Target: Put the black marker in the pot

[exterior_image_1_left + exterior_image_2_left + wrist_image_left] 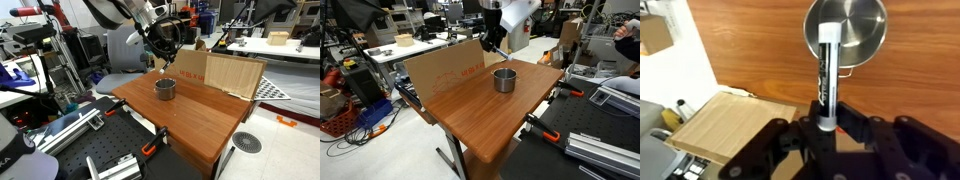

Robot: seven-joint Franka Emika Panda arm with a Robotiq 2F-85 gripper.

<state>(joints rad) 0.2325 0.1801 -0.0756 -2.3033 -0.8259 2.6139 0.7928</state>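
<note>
My gripper (pixel 826 118) is shut on the black marker (pixel 828 70), which points away from the wrist camera with its whitish end over the pot (pixel 862 22). The pot is a small round grey metal pot standing on the wooden table (pixel 190 115); it shows in both exterior views (pixel 165 88) (pixel 504 79). In both exterior views the gripper (pixel 160 52) (pixel 492 40) hangs above the table, just behind and above the pot. The marker (pixel 490 47) shows faintly below the fingers.
A cardboard sheet (pixel 232 72) (pixel 442 68) stands upright along the table's back edge, close behind the pot. A wooden board (pixel 725 130) lies off the table edge in the wrist view. Benches, rails (pixel 70 128) and lab clutter surround the table.
</note>
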